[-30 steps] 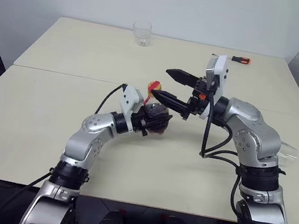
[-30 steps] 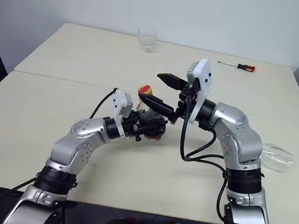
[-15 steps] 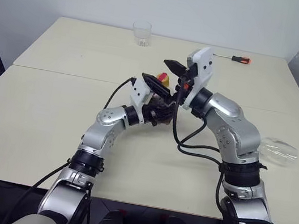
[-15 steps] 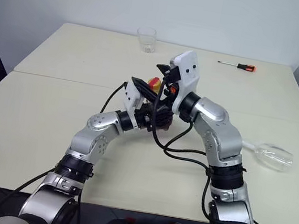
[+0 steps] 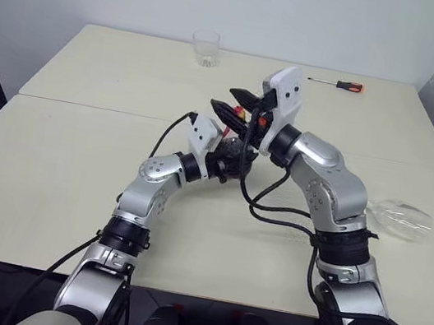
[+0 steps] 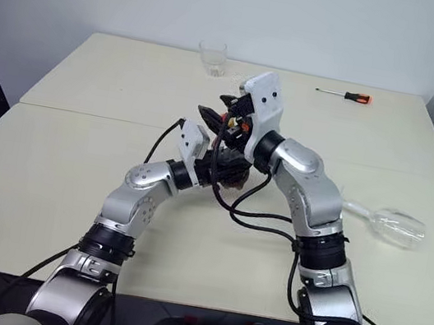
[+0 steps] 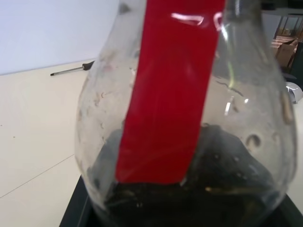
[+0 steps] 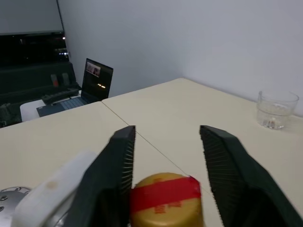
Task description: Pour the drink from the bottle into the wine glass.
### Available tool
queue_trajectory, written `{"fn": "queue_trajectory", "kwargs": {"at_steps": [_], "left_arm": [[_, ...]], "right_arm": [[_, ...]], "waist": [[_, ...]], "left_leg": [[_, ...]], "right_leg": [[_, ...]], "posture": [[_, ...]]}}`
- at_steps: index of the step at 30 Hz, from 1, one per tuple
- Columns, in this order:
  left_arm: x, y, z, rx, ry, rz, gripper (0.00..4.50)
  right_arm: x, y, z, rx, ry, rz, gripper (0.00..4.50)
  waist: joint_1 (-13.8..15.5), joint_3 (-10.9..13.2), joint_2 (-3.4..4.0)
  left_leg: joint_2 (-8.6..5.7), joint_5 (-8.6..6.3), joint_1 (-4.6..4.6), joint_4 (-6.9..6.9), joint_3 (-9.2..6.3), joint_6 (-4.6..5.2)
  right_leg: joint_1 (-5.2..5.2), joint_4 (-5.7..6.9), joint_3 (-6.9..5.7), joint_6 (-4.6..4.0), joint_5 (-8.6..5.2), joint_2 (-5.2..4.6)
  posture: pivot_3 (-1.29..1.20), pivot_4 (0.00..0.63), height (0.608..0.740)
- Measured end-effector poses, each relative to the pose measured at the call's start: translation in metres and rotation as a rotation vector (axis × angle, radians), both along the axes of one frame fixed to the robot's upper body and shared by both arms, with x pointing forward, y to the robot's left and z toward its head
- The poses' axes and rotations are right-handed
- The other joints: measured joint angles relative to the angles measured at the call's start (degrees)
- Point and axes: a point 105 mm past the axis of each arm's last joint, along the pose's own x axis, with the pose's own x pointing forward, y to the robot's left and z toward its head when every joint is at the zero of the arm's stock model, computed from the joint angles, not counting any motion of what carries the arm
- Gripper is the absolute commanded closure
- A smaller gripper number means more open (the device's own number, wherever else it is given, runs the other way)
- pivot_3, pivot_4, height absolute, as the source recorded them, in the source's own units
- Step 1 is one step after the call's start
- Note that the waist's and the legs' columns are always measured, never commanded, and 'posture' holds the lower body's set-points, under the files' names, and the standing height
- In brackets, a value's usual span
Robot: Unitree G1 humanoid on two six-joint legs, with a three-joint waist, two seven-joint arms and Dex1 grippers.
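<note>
Counter (image 5: 70,146) space is wide and pale, and on it the wine glass (image 5: 402,218) lies on its side near the right edge, close beside the right arm; it is thin and fragile and, being round, I judge it may roll, so it should be taken at the stem or low on the bowl and stood upright before any pouring. A short tumbler (image 5: 205,48) and a screwdriver (image 5: 340,85) rest at the far side. The bottle (image 7: 189,118) is small and squat, of clear plastic that will probably give a little under pressure and be somewhat slippery; it holds the drink (image 7: 227,189), a dark liquid filling only the lower part of the round body, so it should be light, and the liquid will shift when tilted. The body is the best place for holding, the cap for unscrewing. The left end effector (image 5: 230,160) is closed around the round body of the bottle and holds it above the counter, between the two arms. The right end effector (image 8: 165,161) is at the yellow and red cap (image 8: 164,198), with one finger on each side of it; the fingers (image 8: 113,165) stand narrow, very close to the cap, but I cannot tell whether they already press it. The cap is on, so no pouring is possible yet.
</note>
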Motion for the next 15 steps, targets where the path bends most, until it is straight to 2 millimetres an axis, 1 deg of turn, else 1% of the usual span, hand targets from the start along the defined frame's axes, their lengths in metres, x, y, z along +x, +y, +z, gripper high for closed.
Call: {"fn": "queue_trajectory", "kwargs": {"at_steps": [1,11,15], "left_arm": [[0.0,0.0,0.0,0.0,0.0,0.0,2.32],[-0.002,-0.001,0.0,0.002,0.017,-0.023,2.32],[-0.017,0.005,0.0,0.005,0.041,-0.068,2.32]], "right_arm": [[0.0,0.0,0.0,-0.001,0.0,0.002,3.23],[-0.002,-0.001,-0.001,-0.014,-0.013,0.038,3.22],[-0.011,0.002,-0.001,-0.029,-0.028,0.14,3.22]], "waist": [[0.01,0.0,0.0],[0.01,0.0,0.0],[-0.23,0.0,0.0]], "left_leg": [[0.0,0.0,0.0,0.0,-0.01,0.0],[-0.01,0.0,0.0,0.0,0.0,0.0],[0.02,0.0,0.0,-0.05,0.01,0.0]], "right_leg": [[0.0,0.0,0.0,0.0,0.0,0.0],[0.0,0.0,0.0,0.0,0.0,0.0],[-0.01,-0.03,0.01,0.0,0.0,0.01]], "posture": [[0.0,0.15,0.74],[0.0,0.15,0.74],[0.0,0.15,0.74]]}}
